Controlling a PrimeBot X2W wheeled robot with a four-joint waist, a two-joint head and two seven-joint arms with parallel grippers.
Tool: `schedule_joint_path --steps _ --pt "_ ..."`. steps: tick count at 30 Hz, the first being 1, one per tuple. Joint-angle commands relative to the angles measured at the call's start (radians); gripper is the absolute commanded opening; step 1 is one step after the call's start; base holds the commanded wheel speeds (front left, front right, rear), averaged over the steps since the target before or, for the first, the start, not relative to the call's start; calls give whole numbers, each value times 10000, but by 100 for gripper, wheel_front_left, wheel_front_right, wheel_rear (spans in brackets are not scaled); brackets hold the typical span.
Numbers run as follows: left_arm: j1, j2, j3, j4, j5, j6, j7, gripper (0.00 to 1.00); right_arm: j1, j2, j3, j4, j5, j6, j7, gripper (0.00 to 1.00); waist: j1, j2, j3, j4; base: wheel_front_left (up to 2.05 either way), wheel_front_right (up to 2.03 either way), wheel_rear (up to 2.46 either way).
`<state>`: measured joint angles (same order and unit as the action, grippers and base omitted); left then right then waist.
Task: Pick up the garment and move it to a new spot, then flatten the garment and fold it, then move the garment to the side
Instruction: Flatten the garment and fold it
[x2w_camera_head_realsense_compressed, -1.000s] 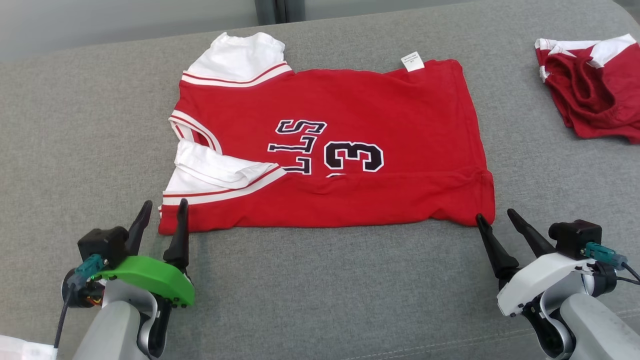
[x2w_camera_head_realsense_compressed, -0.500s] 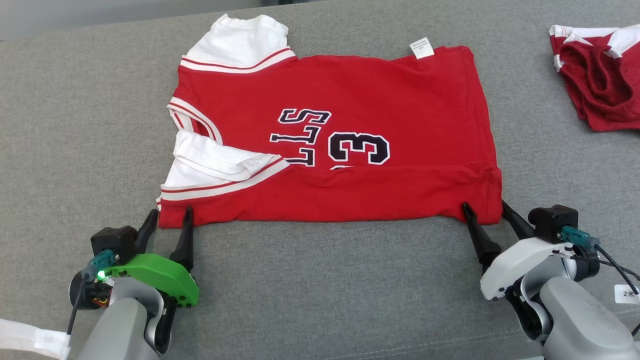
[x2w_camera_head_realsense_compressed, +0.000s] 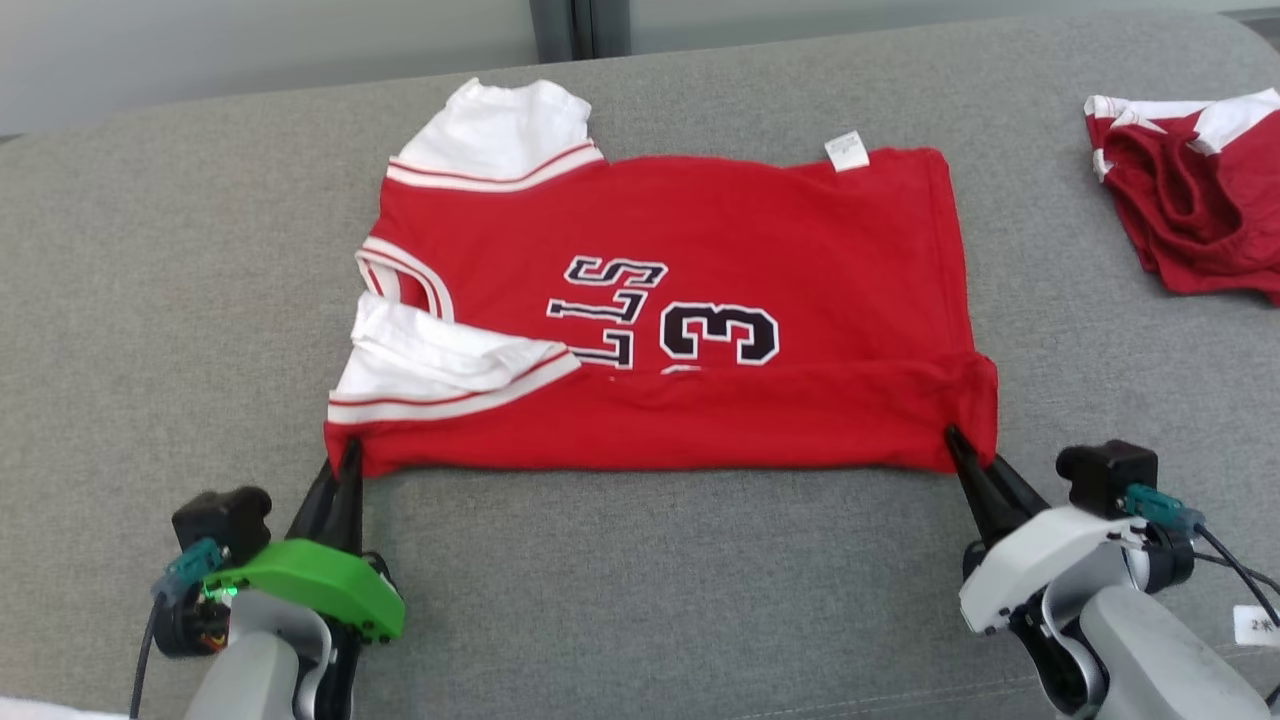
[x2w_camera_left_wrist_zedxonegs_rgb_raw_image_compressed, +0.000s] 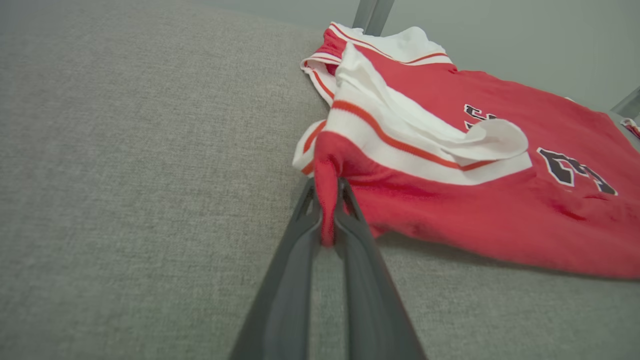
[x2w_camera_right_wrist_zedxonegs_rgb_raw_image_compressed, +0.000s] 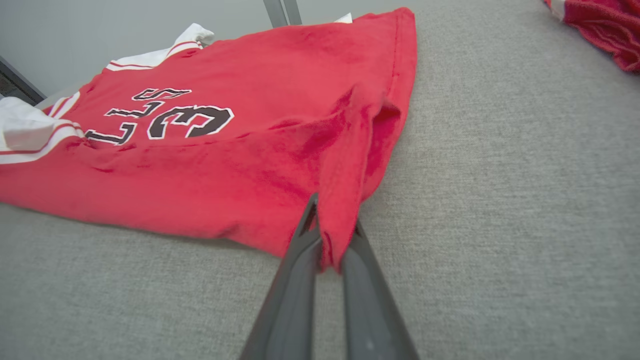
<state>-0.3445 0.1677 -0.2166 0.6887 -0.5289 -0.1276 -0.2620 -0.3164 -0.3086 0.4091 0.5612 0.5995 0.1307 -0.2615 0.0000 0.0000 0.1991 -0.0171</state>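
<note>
left gripper (x2w_camera_head_realsense_compressed: 343, 462) pinches red jersey (x2w_camera_head_realsense_compressed: 700, 220) near-left corner; right gripper (x2w_camera_head_realsense_compressed: 962, 448) pinches near-right corner; far right, crumpled red cloth (x2w_camera_head_realsense_compressed: 1190, 225), possibly shorts.

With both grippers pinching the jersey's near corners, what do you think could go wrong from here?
The left gripper and right gripper each pinch only a thin bit of a jersey corner; the cloth may slip out on lifting.
The near white sleeve lies crumpled on top and may get folded in crooked.
Another red garment lies to the right; a move that way could overlap it.
</note>
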Motion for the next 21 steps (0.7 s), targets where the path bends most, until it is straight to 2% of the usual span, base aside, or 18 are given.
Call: schedule_joint_path --steps 1,9,12,13,14,15,21 --pt "493 -33 149 -300 -33 -15 -27 0 410 -170 -52 -208 -6 -1 -34 0 0 0 -435 124 0 0 0" --pt "3062 -394 523 -2153 271 251 -28 0 2330 -595 -719 -1612 -18 -4 336 0 0 0 -925 300 0 0 0" --pt "3544 -503 480 -2423 360 286 -28 0 2908 -397 -1092 -1856 221 -4 736 0 0 0 -978 381 0 0 0" --pt "3615 -519 450 -2449 431 330 -30 0 2987 -387 -1160 -1926 143 -4 835 24 0 0 -992 396 0 0 0" --pt "3631 -546 437 -2530 533 366 -30 31 3021 -358 -1243 -2016 53 -4 893 76 0 0 -1009 411 0 0 0" --pt "3636 -595 464 -2587 573 413 -30 100 3062 -278 -1316 -2072 44 -4 922 100 0 0 -1029 425 0 0 0" --pt "3415 -688 610 -2943 1005 528 -28 100 3069 -60 -1968 -2437 -529 -4 774 100 0 0 -1169 408 0 0 0"
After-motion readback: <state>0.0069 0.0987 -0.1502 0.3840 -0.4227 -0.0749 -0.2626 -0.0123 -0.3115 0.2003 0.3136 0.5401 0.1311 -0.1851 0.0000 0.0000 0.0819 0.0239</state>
